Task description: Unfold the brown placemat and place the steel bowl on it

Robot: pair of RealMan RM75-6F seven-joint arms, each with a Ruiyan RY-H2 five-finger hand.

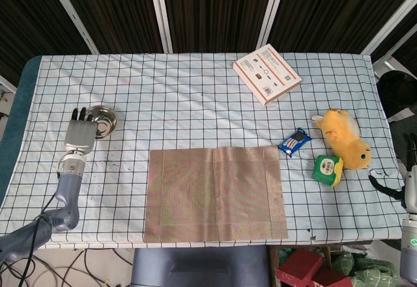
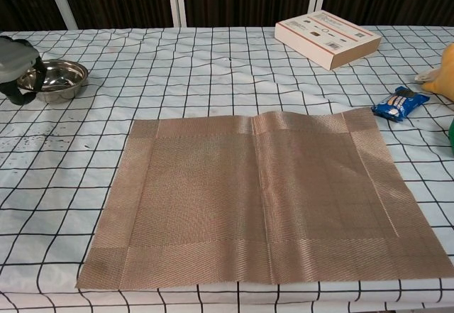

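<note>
On the table, as seen from the near edge:
Table (image 1: 195, 98): covered by a white cloth with a dark grid; it fills most of both views.
Brown placemat (image 1: 215, 193): lies fully unfolded and flat at the near middle of the table, with one crease ridge running near to far through its centre.
Box (image 1: 266, 73): flat white and red carton, far right, well apart from the placemat.
Yellow plush toy (image 1: 344, 138): at the right, touching the green packet.
Left hand (image 1: 81, 133): at the far left, set against the near-left side of the steel bowl; in the chest view its fingers (image 2: 27, 89) curl round the bowl's left rim, so it looks to be grasping the bowl, though the contact is partly hidden.
Steel bowl (image 1: 103, 119): upright on the cloth, far left, well apart from the placemat and not on it.
Right hand (image 1: 406, 181): only partly seen at the right edge, off the table; it is open and holds nothing.
Green packet (image 1: 326, 169): near the right edge, just near of the plush toy.
Blue packet (image 1: 294, 142): just beside the placemat's far right corner, not touching it.
</note>
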